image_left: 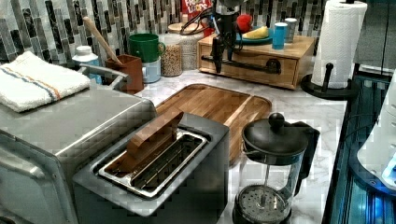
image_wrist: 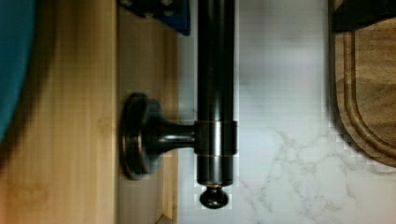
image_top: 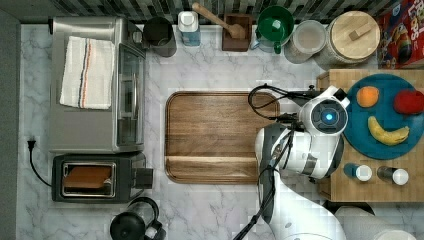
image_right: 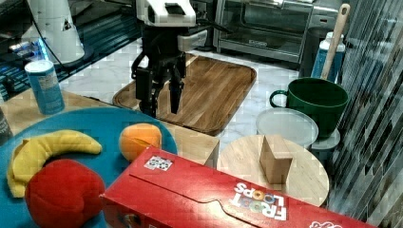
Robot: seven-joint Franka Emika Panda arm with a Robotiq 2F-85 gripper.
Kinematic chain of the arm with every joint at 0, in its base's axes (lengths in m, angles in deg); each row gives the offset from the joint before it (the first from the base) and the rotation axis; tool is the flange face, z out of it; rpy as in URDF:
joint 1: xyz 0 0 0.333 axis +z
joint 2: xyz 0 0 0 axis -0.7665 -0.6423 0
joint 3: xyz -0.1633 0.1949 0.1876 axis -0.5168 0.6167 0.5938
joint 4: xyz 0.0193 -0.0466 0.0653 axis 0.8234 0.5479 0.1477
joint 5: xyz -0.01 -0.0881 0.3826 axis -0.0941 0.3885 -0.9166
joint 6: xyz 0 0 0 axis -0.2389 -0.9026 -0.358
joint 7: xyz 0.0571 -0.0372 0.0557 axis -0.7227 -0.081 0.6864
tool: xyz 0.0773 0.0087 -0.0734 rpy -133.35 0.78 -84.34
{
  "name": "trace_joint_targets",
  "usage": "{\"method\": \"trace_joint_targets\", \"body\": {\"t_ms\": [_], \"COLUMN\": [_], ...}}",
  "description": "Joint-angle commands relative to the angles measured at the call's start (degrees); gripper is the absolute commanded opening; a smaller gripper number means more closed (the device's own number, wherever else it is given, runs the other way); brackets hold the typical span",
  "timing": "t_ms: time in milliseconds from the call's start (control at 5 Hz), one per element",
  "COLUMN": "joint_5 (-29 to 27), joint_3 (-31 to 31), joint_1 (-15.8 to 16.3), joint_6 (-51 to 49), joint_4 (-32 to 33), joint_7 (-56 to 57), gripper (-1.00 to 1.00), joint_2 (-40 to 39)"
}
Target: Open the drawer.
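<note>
Taken across the top view from left to right. First, the dark brown wooden tray with rounded corners (image_top: 215, 135) on the white marble counter (image_top: 200, 210). Next, over the strip of counter beside it, the white robot arm (image_top: 300, 150). Then, at the top view's right, the light wooden cabinet (image_top: 340, 80) carrying the round blue plate (image_top: 357, 127). Found set in that cabinet's front: the light bamboo-coloured wooden drawer (image_left: 252, 60), judged not yet drawn out. Faces the tray, so should open toward the top view's left. Fitted with a long black bar handle (image_wrist: 215, 93), lying along the drawer front: up and down in the top view, nearly level in the left view. Black gripper (image_right: 163, 110) hanging fingers-down by the bar, jaws set wide and holding nothing; in the wrist view seen with the bar between them, close to one end mount (image_wrist: 140, 135).

Risks, as judged:
- Grip so near the bar's end likely to slip off the tip.
- Off-centre pull likely to skew and bind the drawer.
- Whole cabinet liable to slide on the smooth marble and jolt the plate.
- Long travel liable to bring the handle against the tray.
</note>
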Motion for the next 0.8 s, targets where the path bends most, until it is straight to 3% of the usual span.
{"method": "trace_joint_targets", "body": {"t_ms": [200, 800], "joint_5": [-0.1, -5.5], "joint_3": [1.2, 8.0], "joint_1": [2.3, 3.5], "joint_6": [-2.9, -2.5], "joint_4": [0.2, 1.2], "joint_7": [-3.3, -2.3], "gripper": [1.00, 1.00], "joint_2": [1.7, -0.3]}}
